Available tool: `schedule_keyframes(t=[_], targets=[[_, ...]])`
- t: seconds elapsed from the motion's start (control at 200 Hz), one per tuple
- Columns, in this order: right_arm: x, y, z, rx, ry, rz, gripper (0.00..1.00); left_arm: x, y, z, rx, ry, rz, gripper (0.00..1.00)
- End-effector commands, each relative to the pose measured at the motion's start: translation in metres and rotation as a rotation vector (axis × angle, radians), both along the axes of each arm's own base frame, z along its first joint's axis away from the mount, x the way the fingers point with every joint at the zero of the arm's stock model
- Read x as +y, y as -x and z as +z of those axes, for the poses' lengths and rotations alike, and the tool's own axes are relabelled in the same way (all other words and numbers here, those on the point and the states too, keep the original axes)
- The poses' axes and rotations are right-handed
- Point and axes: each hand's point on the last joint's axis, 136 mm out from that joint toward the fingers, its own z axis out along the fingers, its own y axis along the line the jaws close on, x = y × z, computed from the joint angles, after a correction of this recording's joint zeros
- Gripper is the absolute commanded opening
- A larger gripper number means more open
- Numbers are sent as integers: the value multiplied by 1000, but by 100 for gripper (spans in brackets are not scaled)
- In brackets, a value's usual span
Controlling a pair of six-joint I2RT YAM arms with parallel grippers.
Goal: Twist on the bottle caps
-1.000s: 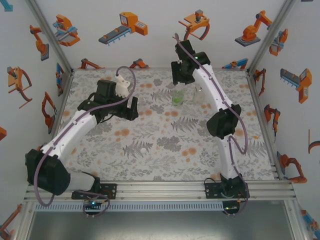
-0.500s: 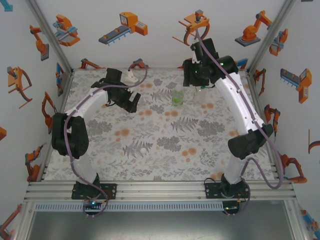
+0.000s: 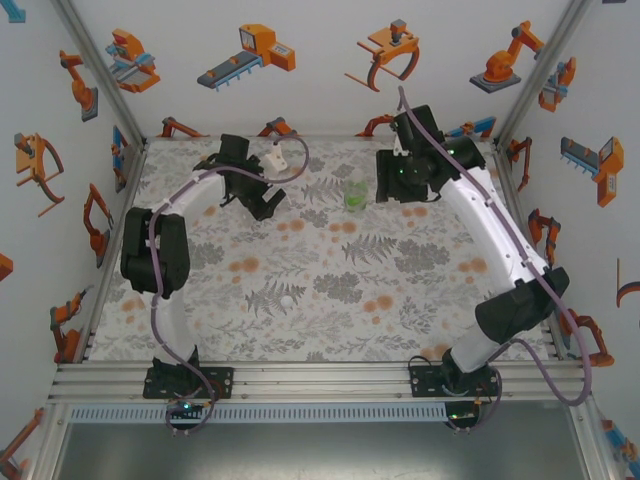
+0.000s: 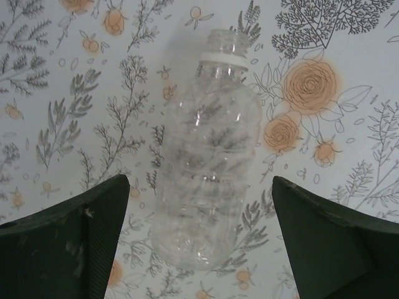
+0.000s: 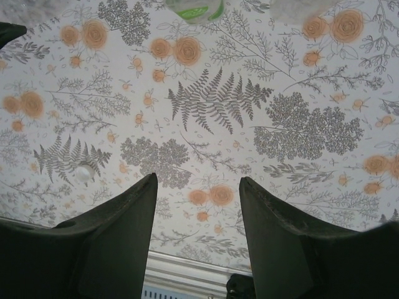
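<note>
One clear bottle (image 4: 206, 168) lies empty, its neck uncapped.

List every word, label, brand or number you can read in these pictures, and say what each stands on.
No text can be read anywhere.
Clear bottle: bare plastic, no print.
Green-tinted bottle: too small to show any lettering.
Orange wall pictures: drawings without words.

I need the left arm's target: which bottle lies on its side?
The clear capless bottle, flat on the mat between the open fingers of the left gripper; the green-tinted bottle stands upright.
</note>
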Motion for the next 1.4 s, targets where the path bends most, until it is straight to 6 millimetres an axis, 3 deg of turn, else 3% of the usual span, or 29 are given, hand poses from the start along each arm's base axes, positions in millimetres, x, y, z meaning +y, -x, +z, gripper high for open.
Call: schedule_keyframes(t=[0.0, 0.28, 0.921, 1.192, 1.392], targets=[[-8, 7, 10, -28, -18, -33, 53, -3, 7, -6, 57, 13, -92, 86], [-12, 12, 7, -21, -13, -41, 53, 11, 16, -31, 148, -22, -87, 84], [-11, 11, 8, -32, -17, -39, 53, 14, 17, -69, 238, -53, -44, 72], [-13, 13, 9, -38, -13, -35, 53, 16, 19, -75, 262, -54, -21, 56], [-4, 12, 11, -54, -43, 2, 51, 17, 16, -62, 230, -36, 8, 44]])
